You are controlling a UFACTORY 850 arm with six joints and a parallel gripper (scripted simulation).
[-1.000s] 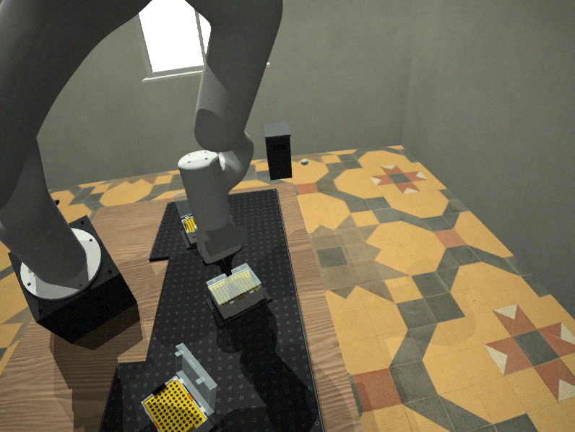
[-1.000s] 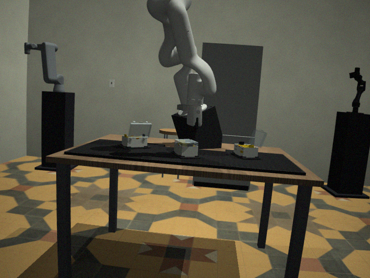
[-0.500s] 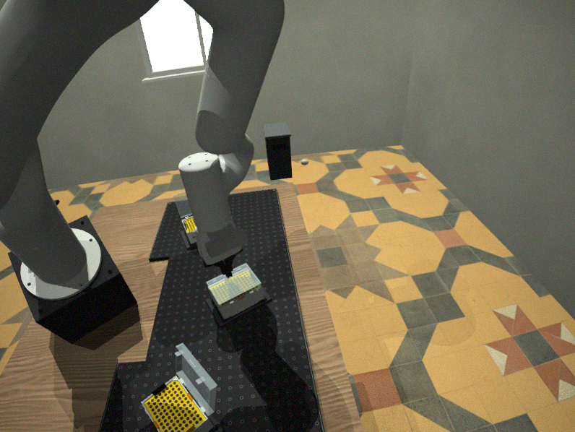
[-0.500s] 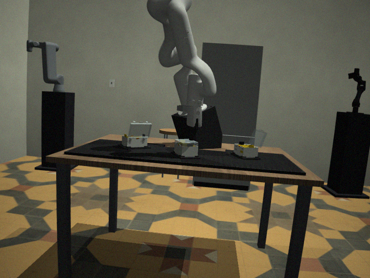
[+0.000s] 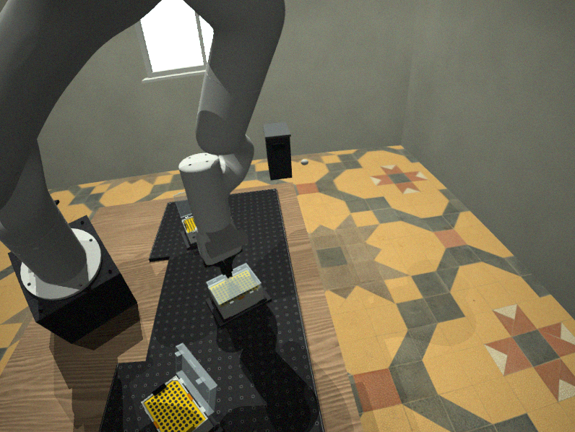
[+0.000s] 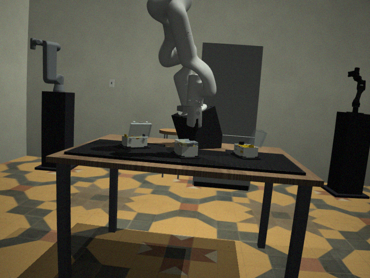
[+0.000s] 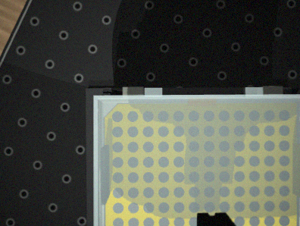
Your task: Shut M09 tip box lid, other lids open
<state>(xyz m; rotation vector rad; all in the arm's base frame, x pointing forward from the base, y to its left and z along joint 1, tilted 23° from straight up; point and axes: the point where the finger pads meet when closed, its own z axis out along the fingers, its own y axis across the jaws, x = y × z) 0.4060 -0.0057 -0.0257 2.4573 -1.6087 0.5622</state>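
Three tip boxes stand on a black perforated mat [image 5: 264, 222] [image 6: 269, 162] [image 7: 45, 114]. The middle box [image 5: 234, 292] [image 6: 186, 148] [image 7: 197, 152] has its translucent lid lying low over the yellow tip rack; I cannot tell whether it is latched. My gripper [image 5: 227, 269] [image 6: 193, 125] [image 7: 212, 220] is shut and empty, just above that lid near one edge. The left box [image 5: 173, 407] [image 6: 135, 141] has its grey lid [image 5: 197, 376] [image 6: 140, 128] standing upright. The right box [image 5: 189, 224] [image 6: 245, 150] is partly hidden by my arm; its clear lid [image 6: 259, 135] stands open. No sticker is legible.
The robot's black base block [image 5: 69, 297] stands on the wooden table [image 5: 115, 232] beside the mat. The table's edge runs close along the mat's far side [image 5: 321, 297]. A second arm on a pedestal [image 6: 56, 125] and a stand [image 6: 349, 149] flank the table.
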